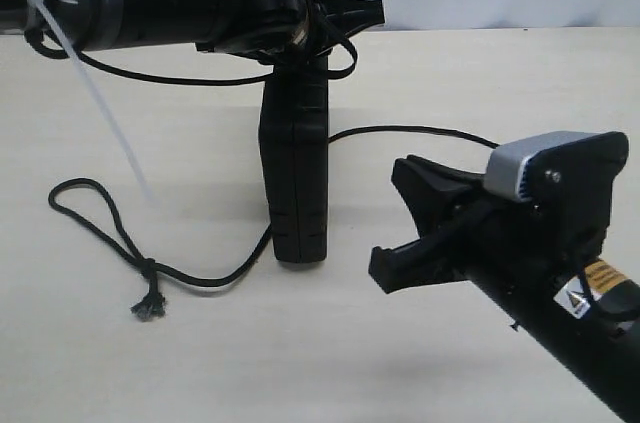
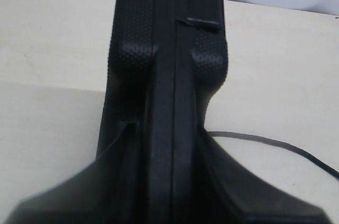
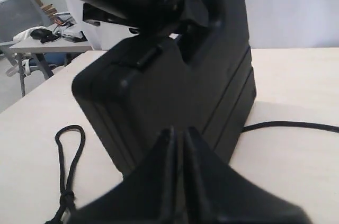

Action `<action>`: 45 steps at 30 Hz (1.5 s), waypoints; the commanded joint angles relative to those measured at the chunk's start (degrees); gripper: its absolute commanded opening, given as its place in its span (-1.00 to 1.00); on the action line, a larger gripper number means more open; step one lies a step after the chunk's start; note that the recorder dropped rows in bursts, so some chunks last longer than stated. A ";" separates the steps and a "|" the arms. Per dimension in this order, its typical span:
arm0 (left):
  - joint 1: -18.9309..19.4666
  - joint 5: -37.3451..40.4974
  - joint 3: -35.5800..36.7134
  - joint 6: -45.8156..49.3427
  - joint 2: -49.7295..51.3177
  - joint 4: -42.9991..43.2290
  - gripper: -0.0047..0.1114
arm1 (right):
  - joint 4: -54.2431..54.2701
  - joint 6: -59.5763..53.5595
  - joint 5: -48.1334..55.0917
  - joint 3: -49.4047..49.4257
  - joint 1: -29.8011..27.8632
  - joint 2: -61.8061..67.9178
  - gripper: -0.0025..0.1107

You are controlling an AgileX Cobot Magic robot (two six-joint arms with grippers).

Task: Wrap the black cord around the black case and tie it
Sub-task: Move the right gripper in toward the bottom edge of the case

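On the left of the pale, smooth desk (image 1: 300,373), the black cord (image 1: 148,265) lies in a long slack loop closed by a knot. A short frayed tuft sticks out just near of the knot, and the braided rope then runs right to the foot of the black case (image 1: 295,183). The case stands upright on one short end at the middle of the desk. It is a flat box of matte, pebbled plastic with rounded corners, and a straight seam runs between its two halves. The left pincer (image 2: 164,128) comes down from above and is clamped narrowly on the handle on the case's long side, below its top end. A white zip tie (image 1: 110,123) hangs from the arm behind it. The cord reappears to the right of the case about halfway up its height and trails right across the desk. How it passes behind the case is hidden. Further right and nearer, the right pincer (image 3: 181,139) has its angular black fingers pressed together with nothing between them. It points at the case but is apart from it.
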 commanded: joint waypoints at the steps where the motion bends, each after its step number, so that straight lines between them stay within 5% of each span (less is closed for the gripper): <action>1: -0.42 -4.09 -0.60 -0.78 -0.01 1.37 -0.92 | 6.38 -6.18 -4.20 -4.65 4.71 5.97 -0.88; 26: -0.43 -2.25 -0.60 3.35 -0.01 -1.34 -0.92 | 13.42 -12.10 -10.31 -11.14 7.96 22.30 -0.88; 33: -0.43 -2.50 -0.60 3.35 -0.01 -2.24 -0.92 | 20.89 -18.23 -17.15 -14.00 15.24 23.41 -0.88; 38: -0.43 -2.71 -0.60 3.35 -0.01 -2.23 -0.92 | 20.55 -18.54 -17.28 -14.54 15.23 23.66 -0.87; 41: -0.43 -2.76 -0.60 3.35 -0.01 -2.37 -0.92 | 20.82 -18.54 -17.82 -14.54 15.23 24.45 -0.62; 45: -0.43 -2.75 -0.60 3.35 -0.01 -2.86 -0.92 | 20.82 -18.28 -17.95 -14.54 15.23 25.62 0.20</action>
